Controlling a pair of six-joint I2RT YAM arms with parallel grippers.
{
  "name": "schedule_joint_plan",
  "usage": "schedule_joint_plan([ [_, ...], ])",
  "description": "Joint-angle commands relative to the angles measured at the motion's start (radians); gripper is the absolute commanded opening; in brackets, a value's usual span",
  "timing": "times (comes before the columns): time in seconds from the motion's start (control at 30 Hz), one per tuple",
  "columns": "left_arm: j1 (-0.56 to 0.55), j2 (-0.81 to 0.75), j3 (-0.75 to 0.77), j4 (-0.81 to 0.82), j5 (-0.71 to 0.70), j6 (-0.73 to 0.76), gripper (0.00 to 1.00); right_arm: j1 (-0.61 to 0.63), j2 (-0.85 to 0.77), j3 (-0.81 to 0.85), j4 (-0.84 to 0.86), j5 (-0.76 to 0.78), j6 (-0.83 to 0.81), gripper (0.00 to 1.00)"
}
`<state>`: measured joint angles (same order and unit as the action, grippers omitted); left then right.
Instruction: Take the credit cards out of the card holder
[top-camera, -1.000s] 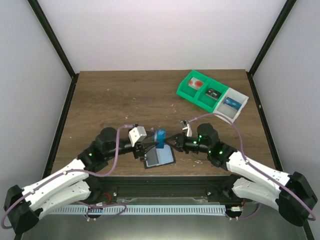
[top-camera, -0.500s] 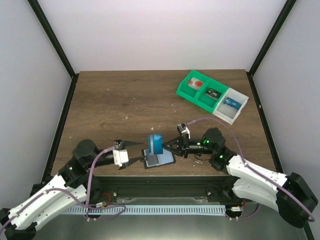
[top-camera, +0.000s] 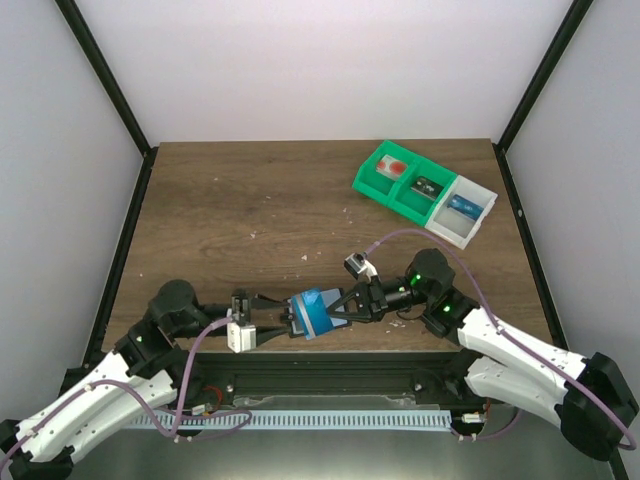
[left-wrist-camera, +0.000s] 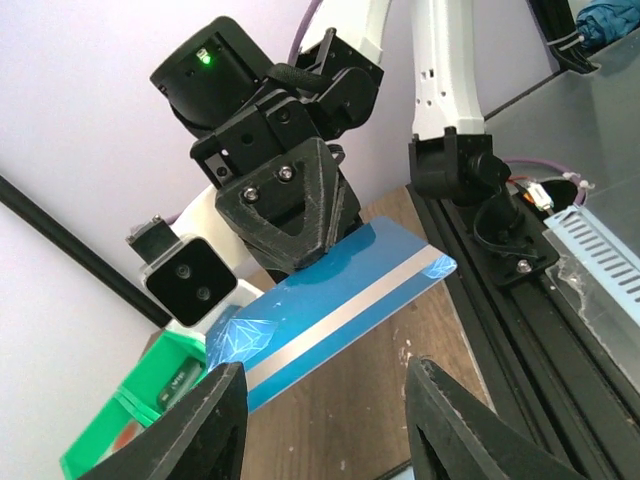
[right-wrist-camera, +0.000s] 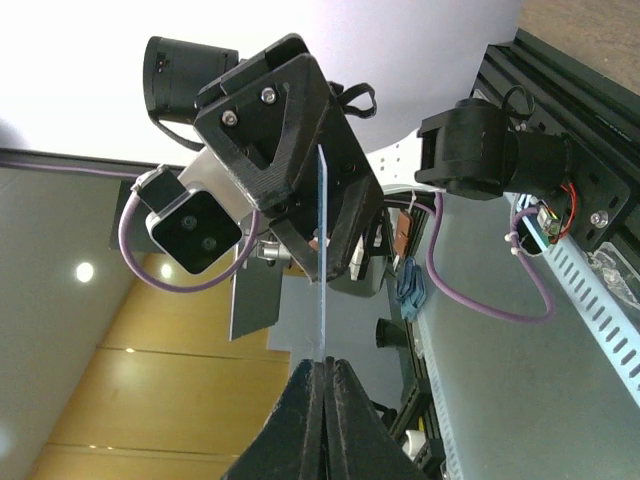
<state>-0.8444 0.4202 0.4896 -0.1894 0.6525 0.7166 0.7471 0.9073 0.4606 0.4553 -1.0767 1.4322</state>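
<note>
Right hand (right-wrist-camera: 323, 365) pinches blue card (left-wrist-camera: 330, 320) by 1 end.

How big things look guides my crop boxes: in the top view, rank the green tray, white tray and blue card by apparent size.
Largest: green tray.
Then white tray and blue card, about alike; the card is tilted, off the table, so unranked.

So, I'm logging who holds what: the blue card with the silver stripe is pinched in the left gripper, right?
Not quite: it is the right gripper that pinches the blue card with the silver stripe. The right wrist view shows its fingers shut on the card's edge. The left gripper stands open facing the card, with nothing between its fingers.
</note>
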Motion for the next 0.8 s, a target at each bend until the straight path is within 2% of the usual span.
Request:
schedule_joint_plan([
  [0.0,-0.002,-0.006,-0.018,0.07,0.022,0.061,0.46,-0.006,-0.003,0.035,-0.057,-0.057,-0.045,0.0],
  [0.23,-0.001,0.065,-0.013,0.018,0.005,0.163,0.46,-0.006,0.008,0.029,-0.055,-0.066,-0.039,0.01],
  [0.5,-0.002,0.105,-0.038,0.087,0.0,0.197,0.43,-0.001,0.049,0.042,-0.06,-0.084,-0.049,0.01],
  [0.6,-0.002,0.102,-0.04,0.075,-0.003,0.208,0.31,0.0,0.057,0.036,-0.057,-0.083,-0.052,0.01],
  [0.63,-0.002,0.1,-0.04,0.075,-0.004,0.207,0.24,-0.001,0.059,0.032,-0.051,-0.082,-0.052,0.01],
  [0.67,-0.002,0.099,-0.038,0.077,-0.008,0.199,0.11,-0.001,0.06,0.03,-0.058,-0.072,-0.062,0.0],
  [0.7,-0.001,0.097,-0.037,0.076,-0.015,0.194,0.03,0.0,0.059,0.036,-0.087,-0.056,-0.083,0.0],
  [0.77,-0.002,0.098,-0.033,0.075,-0.033,0.173,0.0,0.0,0.064,0.047,-0.14,-0.034,-0.144,0.01],
])
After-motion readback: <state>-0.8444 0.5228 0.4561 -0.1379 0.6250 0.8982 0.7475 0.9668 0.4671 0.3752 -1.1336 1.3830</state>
